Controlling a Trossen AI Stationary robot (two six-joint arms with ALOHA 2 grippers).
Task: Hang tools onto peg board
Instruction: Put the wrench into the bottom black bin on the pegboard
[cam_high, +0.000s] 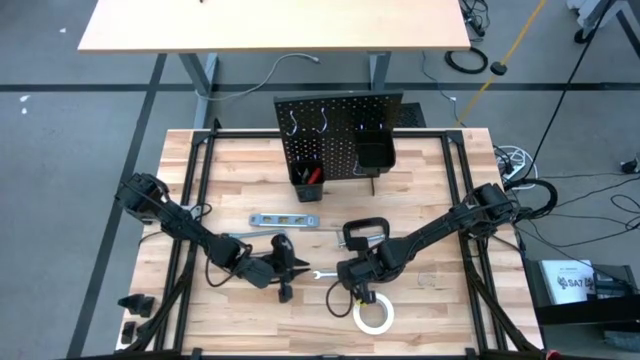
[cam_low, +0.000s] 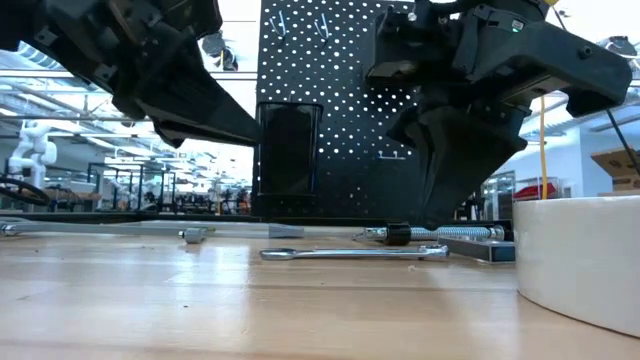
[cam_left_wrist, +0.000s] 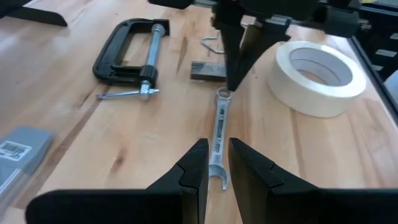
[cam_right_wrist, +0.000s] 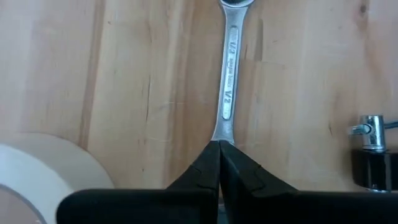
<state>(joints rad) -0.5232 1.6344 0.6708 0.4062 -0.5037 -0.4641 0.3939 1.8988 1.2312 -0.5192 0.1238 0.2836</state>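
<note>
Holding shut right gripper (cam_right_wrist: 219, 144) tips just above one end of the wrench (cam_right_wrist: 227, 74), while the left gripper (cam_left_wrist: 217, 163) hovers over the other end, jaws narrowly apart and empty.
The wrench lies flat on the table, well short of the peg board (cam_high: 338, 135). Pressed from above, it could skid or pivot, spoiling the left's pickup. The tape (cam_left_wrist: 317, 76) sits just beside it and the clamp (cam_left_wrist: 127, 59) near, crowding both arms.
</note>
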